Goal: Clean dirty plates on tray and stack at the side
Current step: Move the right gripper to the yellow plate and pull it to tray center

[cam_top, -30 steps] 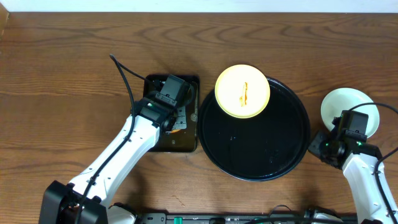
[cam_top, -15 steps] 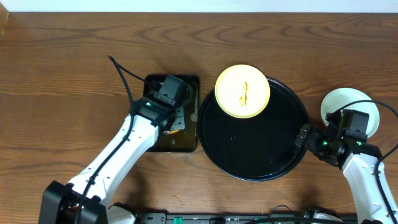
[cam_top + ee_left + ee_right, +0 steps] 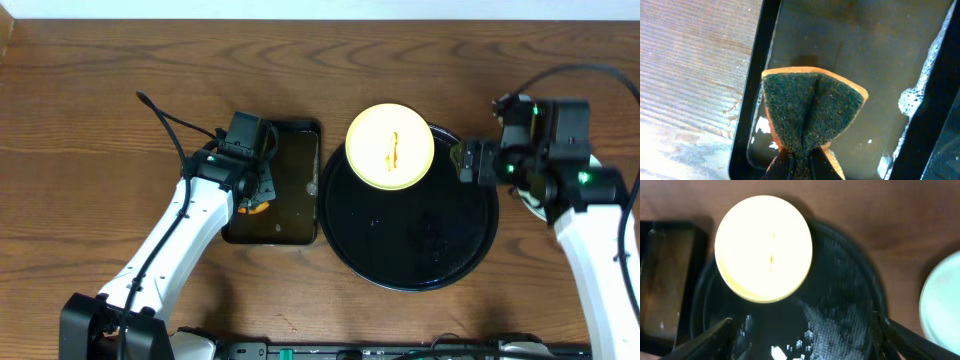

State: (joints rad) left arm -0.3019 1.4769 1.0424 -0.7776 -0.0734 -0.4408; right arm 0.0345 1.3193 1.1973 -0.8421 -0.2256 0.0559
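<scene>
Left tool [image 3: 800,162]: clamping the folded sponge [image 3: 810,107] above the soapy sponge tray [image 3: 865,45].
Right tool [image 3: 802,325]: gaping wide, hovering over the tray [image 3: 460,250].
Plate [image 3: 390,147]: lying sauce-streaked, overhanging the tray's far-left rim.
Advice: the right tool is probably needing a firm pinch on the plate's overhanging edge.

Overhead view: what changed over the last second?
The right gripper, open, swung forward from beside the pale plate to the round black tray's right rim, facing the yellow plate. The left gripper, shut on the sponge, slid left within the rectangular tray. The yellow plate and both trays stayed put.
</scene>
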